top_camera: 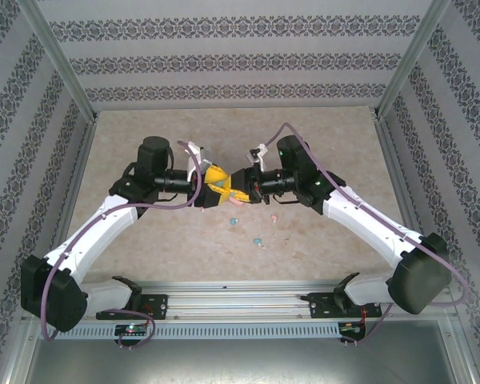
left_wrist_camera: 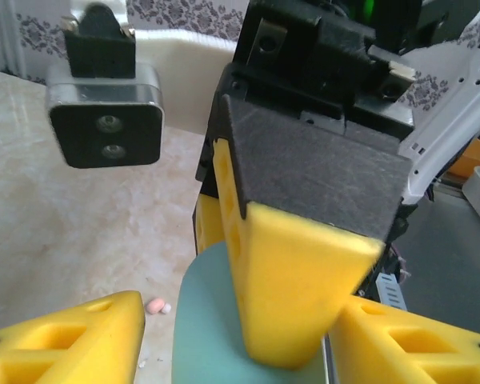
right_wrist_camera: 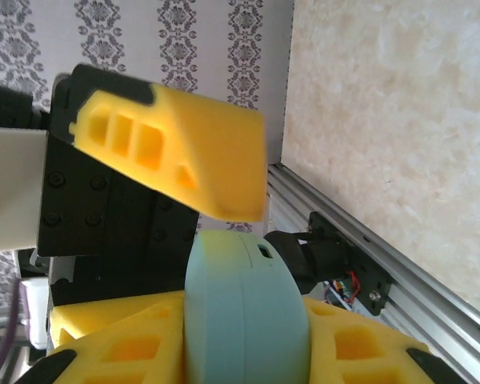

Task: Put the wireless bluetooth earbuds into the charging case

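Pale blue-green oval charging case (right_wrist_camera: 244,312), smooth, matte, seemingly closed.

- Site: robot test cell, lab setting.
- Three walls papered in striped floral wallpaper (top_camera: 224,60) box in the table (top_camera: 320,136), which has a beige stone pattern.
- Bare aluminium posts (top_camera: 58,60) frame the corners, and a slotted aluminium rail (top_camera: 240,290) runs along the table's near edge.
- The left arm (top_camera: 96,232) and right arm (top_camera: 368,220), white and black, are bolted to that rail.
- A lit green LED (top_camera: 132,328) sits on the right arm.
- A black camera module (left_wrist_camera: 104,120) is mounted on a wrist.
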